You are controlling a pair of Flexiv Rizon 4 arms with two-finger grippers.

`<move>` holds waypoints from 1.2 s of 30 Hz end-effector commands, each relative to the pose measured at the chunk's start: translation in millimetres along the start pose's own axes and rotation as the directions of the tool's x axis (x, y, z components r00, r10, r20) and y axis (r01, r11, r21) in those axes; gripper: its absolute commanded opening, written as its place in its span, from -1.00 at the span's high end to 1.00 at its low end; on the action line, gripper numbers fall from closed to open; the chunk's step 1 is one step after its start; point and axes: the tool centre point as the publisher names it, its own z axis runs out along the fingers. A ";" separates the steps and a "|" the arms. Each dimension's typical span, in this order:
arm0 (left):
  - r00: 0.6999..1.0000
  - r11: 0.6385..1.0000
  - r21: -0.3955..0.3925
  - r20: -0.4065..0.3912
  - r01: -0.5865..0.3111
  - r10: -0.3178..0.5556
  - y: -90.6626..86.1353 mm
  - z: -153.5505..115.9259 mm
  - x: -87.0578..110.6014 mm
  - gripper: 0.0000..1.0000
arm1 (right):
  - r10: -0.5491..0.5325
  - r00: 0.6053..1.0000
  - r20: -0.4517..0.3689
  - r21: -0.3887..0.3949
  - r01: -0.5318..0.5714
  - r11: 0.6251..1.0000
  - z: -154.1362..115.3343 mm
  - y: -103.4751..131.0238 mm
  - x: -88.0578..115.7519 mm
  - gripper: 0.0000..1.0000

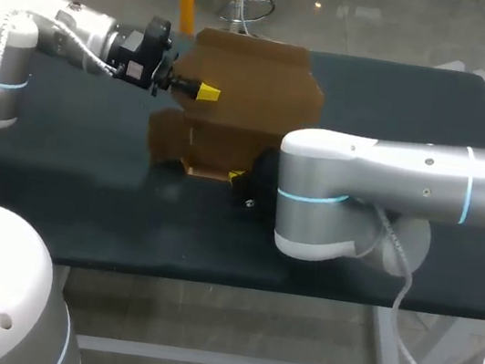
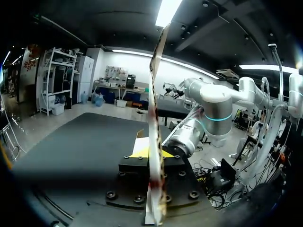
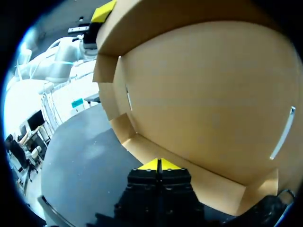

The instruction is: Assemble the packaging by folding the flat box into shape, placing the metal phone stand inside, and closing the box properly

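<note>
The left gripper (image 1: 203,92) is clamped on the box (image 1: 257,92). In its wrist view the cardboard runs edge-on between the two yellow tips (image 2: 142,152), pinched from both sides. It grips the sheet's upper left edge and holds it up off the table (image 1: 70,164).

The right gripper (image 3: 159,165) has its tips closed tight, right at the edge of the box's lower flap. They pinch the cardboard between them. From above only a scrap of yellow shows at the box's bottom edge, under the right arm (image 1: 391,173).

The box stands roughly upright at mid-table, leaning back, its top near the far edge. It is only half folded, with side flaps angled out. Dark tabletop lies open to its left and in front. The right arm's elbow crowds its right front corner.

The inner face (image 3: 203,104) toward the right gripper is plain brown board with two thin slits.
</note>
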 end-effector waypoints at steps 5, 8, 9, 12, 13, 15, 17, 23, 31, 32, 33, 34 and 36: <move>1.000 1.000 -0.004 -0.015 0.014 -0.014 6.9 0.5 -3.3 1.00 | 0.000 1.000 0.005 -0.001 0.000 1.000 7.1 -4.4 -1.0 1.00; 1.000 1.000 -0.005 -0.015 0.016 -0.016 7.7 -0.1 -3.0 1.00 | 0.000 1.000 0.005 -0.001 0.000 1.000 7.1 -4.4 -1.0 1.00; 1.000 1.000 -0.005 -0.016 0.017 -0.017 7.9 -0.3 -2.8 1.00 | 0.000 1.000 0.005 -0.001 0.000 1.000 7.1 -4.4 -1.0 1.00; 1.000 1.000 -0.010 -0.017 0.020 -0.021 8.4 -1.1 -2.1 1.00 | 0.000 1.000 0.005 -0.001 0.000 1.000 7.1 -4.4 -1.0 1.00; 1.000 1.000 -0.011 -0.017 0.021 -0.021 8.7 -1.2 -2.0 1.00 | 0.000 1.000 0.005 -0.001 0.000 1.000 7.1 -4.4 -1.0 1.00; 1.000 1.000 -0.013 -0.017 0.024 -0.024 10.2 -0.6 -2.9 1.00 | 0.000 1.000 0.005 -0.001 0.000 1.000 7.1 -4.4 -1.0 1.00; 0.999 1.000 -0.014 -0.017 0.027 -0.027 12.3 0.4 -4.8 1.00 | 0.000 1.000 0.005 -0.001 0.000 1.000 7.1 -4.4 -1.0 1.00; 0.999 0.999 -0.020 -0.019 0.028 -0.028 13.7 1.5 -7.2 1.00 | 0.000 1.000 0.005 -0.001 0.000 1.000 7.1 -4.4 -1.0 1.00; 1.000 1.000 -0.019 -0.021 0.019 -0.019 11.4 0.0 -7.4 1.00 | 0.000 1.000 0.005 -0.001 0.000 1.000 7.1 -4.4 -1.0 1.00; 1.000 1.000 -0.020 -0.020 0.018 -0.019 10.8 -0.4 -7.1 1.00 | 0.000 1.000 0.005 -0.001 0.000 1.000 7.1 -4.4 -1.0 1.00; 1.000 1.000 -0.020 -0.023 0.018 -0.019 10.6 -0.6 -7.1 1.00 | 0.000 1.000 0.005 -0.001 0.000 1.000 7.1 -4.4 -1.0 1.00; 1.000 1.000 -0.019 -0.024 0.019 -0.019 10.3 -0.9 -6.9 1.00 | 0.000 1.000 0.005 -0.001 0.000 1.000 7.1 -4.4 -1.0 1.00; 1.000 1.000 -0.021 -0.024 0.018 -0.019 9.8 -1.6 -6.4 1.00 | 0.000 1.000 0.005 -0.001 0.000 1.000 7.1 -4.4 -1.0 1.00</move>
